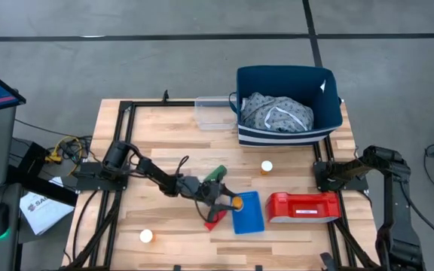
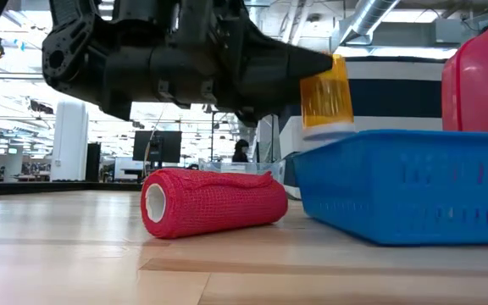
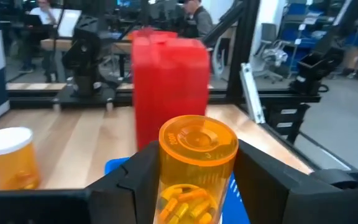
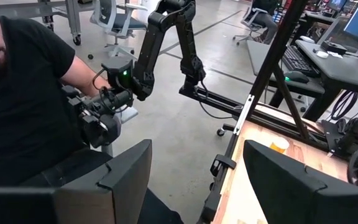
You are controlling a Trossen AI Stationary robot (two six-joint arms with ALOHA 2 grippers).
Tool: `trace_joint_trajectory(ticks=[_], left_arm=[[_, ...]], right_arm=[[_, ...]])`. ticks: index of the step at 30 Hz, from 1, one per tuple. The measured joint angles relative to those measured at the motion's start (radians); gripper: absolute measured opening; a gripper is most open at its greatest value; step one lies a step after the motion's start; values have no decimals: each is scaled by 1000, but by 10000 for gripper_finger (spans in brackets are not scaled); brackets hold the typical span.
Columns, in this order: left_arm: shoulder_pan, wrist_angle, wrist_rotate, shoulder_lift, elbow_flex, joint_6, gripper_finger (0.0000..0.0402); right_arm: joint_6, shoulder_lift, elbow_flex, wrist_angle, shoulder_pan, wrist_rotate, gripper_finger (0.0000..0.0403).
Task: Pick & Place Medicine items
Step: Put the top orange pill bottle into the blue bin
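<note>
My left gripper [image 1: 230,202] hangs over the near-middle of the table, shut on an orange pill bottle [image 3: 197,163] above the left edge of a blue basket [image 2: 405,182]. The bottle is upside down, white cap [image 2: 327,129] lowest, at about the basket's rim. A second bottle [image 1: 267,166] stands on the wood beyond the basket, also visible as a bottle [image 3: 8,158] from the left wrist. A third bottle [image 1: 146,235] stands near the table's near-left corner. My right gripper [image 4: 194,180] waits open at the table's right edge [image 1: 330,175]. My left gripper pinches the bottle's orange body [image 3: 166,180] between its two fingers, one on each side. The fingers [image 2: 307,61] reach in roughly level from the table's left. The bottle is lifted clear and inverted, its flat base [image 3: 197,138] turned toward the wrist camera, with pills loose inside.
A red roll [image 2: 214,202] lies on the wood just left of the basket, under my left arm. A green block [image 1: 215,175] lies beyond it. A red container [image 1: 304,207] stands right of the basket. A blue bin with cloth [image 1: 288,105] and a clear tub [image 1: 215,113] sit at the far edge. A person sits beyond the table's right side.
</note>
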Motion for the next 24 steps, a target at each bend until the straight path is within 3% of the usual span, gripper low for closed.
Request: trace_joint_trajectory(ticks=[24], left_arm=[[12, -27, 8, 112, 98, 3, 181]], right_arm=[[-7, 0, 0, -8, 3, 0, 250]])
